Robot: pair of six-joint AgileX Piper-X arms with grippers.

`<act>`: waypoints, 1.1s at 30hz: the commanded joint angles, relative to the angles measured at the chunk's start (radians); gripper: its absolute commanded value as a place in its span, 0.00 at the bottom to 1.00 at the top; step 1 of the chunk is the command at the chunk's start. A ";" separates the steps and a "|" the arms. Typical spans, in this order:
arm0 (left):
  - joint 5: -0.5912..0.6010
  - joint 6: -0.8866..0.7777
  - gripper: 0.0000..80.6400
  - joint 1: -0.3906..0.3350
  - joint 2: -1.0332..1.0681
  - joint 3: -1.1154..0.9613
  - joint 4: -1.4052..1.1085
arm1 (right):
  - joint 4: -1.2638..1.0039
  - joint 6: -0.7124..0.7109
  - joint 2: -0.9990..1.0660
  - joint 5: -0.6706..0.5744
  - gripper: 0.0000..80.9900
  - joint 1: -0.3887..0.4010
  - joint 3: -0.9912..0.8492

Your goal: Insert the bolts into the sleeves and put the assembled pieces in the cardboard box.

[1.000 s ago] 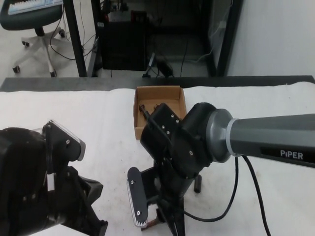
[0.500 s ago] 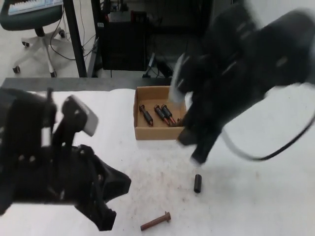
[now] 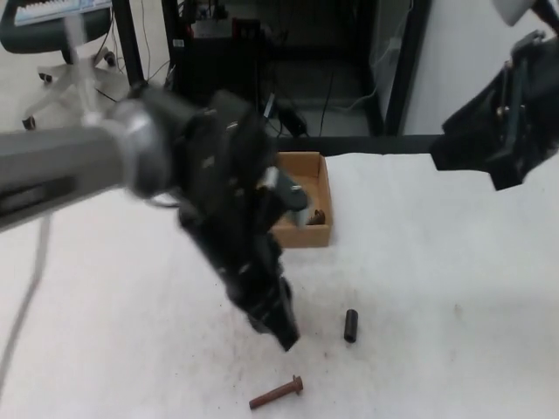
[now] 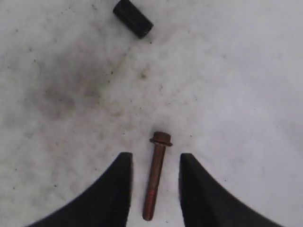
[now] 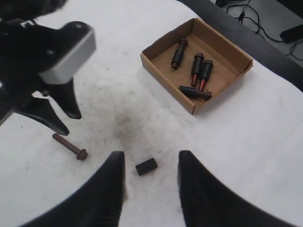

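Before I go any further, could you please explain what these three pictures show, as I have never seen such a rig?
These are two robot arms at a bench covered in white cloth. The high view looks over both arms from behind. Each of the other pictures comes from a camera on one arm's wrist. The left arm is low over a loose bolt, which lies on the cloth between its open jaws and is not gripped. The right arm is raised, with its jaws open and empty. Its camera looks down on a black sleeve lying apart from the bolt, and on a cardboard box holding four assembled pieces.
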 commanded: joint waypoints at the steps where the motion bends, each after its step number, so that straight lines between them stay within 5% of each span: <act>1: -0.059 0.027 0.43 -0.021 0.042 -0.064 0.094 | 0.018 0.007 -0.009 -0.018 0.44 -0.006 -0.008; 18: -0.105 0.086 0.43 -0.099 0.110 -0.100 0.198 | 0.014 0.007 -0.009 -0.018 0.44 -0.006 -0.008; 33: -0.105 -0.036 0.43 -0.112 0.149 -0.100 0.141 | 0.014 0.007 -0.009 -0.018 0.44 -0.006 -0.008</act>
